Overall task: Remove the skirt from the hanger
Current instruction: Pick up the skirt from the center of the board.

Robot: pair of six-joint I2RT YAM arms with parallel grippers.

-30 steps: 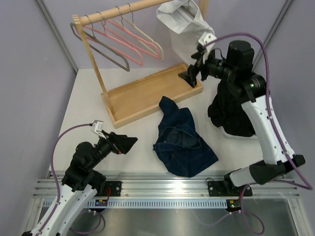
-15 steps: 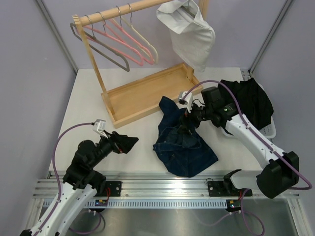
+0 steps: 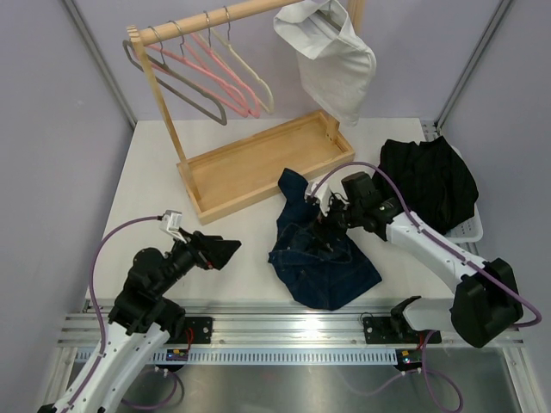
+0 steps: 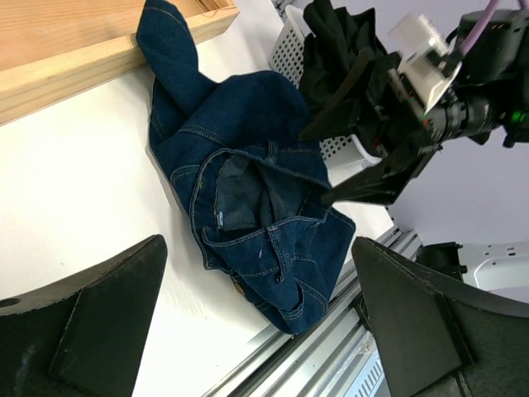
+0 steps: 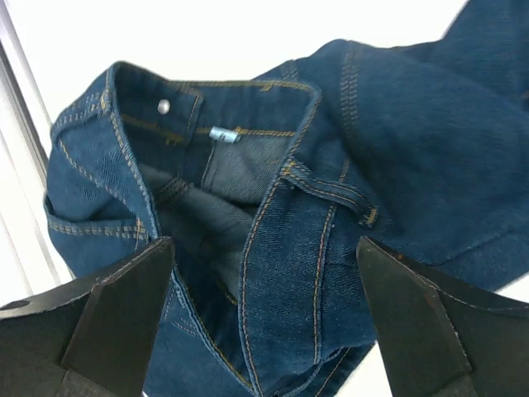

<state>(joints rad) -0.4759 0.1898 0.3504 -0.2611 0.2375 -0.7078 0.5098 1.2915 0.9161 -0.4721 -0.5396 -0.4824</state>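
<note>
A pale grey-white garment (image 3: 331, 60) hangs from the right end of the wooden rail. A blue denim garment (image 3: 323, 258) lies crumpled on the white table, waistband open upward; it also shows in the left wrist view (image 4: 248, 165) and fills the right wrist view (image 5: 331, 165). My right gripper (image 3: 325, 225) is open and low over the denim's waistband, with nothing between its fingers (image 5: 264, 244). My left gripper (image 3: 225, 251) is open and empty, left of the denim and apart from it (image 4: 256, 248).
Several bare pink, cream and grey hangers (image 3: 215, 77) hang on the rail. The wooden rack base tray (image 3: 250, 168) stands behind the denim. A white basket (image 3: 469, 225) holding black clothes (image 3: 430, 176) sits at the right edge.
My right arm has come down from the hanging pale garment to the denim on the table, then shifted slightly left. The pale garment hangs free. The left arm has not moved.
</note>
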